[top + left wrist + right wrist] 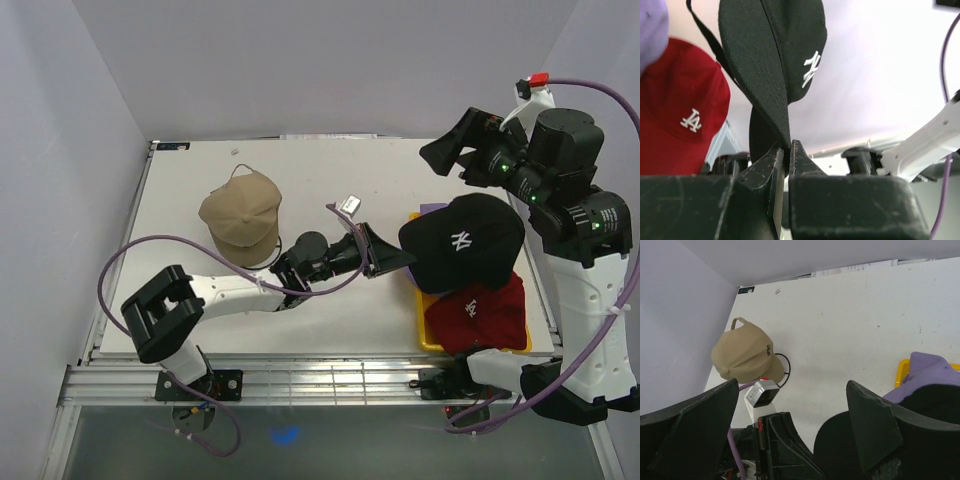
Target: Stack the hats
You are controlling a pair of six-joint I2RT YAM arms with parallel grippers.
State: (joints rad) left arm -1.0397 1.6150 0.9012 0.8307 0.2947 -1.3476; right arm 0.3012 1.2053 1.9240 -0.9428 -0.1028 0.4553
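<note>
My left gripper [385,252] is shut on the brim of the black NY cap [465,240] and holds it over the yellow tray. In the left wrist view the brim [765,75] runs down between my closed fingertips [786,146]. The dark red cap [480,312] lies in the tray below it, also in the left wrist view [682,110]. A lavender cap [927,372] peeks out behind the black one. The tan cap [240,213] sits on the table at the left. My right gripper [455,150] is open and empty, raised above the table's back right. No white cap is in view.
The yellow tray [425,330] stands at the table's right front and holds the pile of caps. A black cable loop [270,262] lies by the tan cap. Purple walls close in the left and back. The table's front edge has a metal rail.
</note>
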